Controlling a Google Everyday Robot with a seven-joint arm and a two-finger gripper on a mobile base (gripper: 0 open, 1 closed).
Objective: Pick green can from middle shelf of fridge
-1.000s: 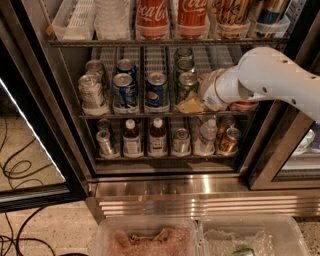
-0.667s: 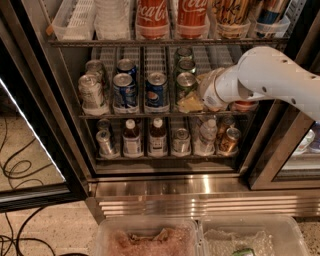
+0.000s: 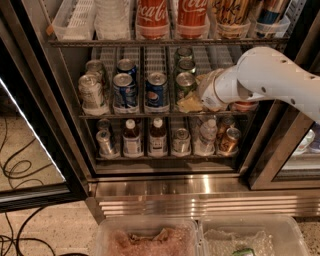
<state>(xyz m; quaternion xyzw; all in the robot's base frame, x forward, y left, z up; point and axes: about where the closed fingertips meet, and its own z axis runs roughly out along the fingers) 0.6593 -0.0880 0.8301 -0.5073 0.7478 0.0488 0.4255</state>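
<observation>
The green can [image 3: 184,84] stands upright at the front of its lane on the middle shelf [image 3: 125,115]. The claw [image 3: 191,103] reaches in from the right and overlaps the can's lower right side. I cannot tell whether the claw is open or gripping.

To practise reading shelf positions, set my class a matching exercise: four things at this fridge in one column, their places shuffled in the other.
1 Coca-Cola cans
2 Pepsi cans
3 gold-orange can
4 gripper

A bottom shelf, right end
B at the green can, middle shelf
C top shelf
D middle shelf, left of the green can

Pairs: 1-C, 2-D, 3-A, 4-B
</observation>
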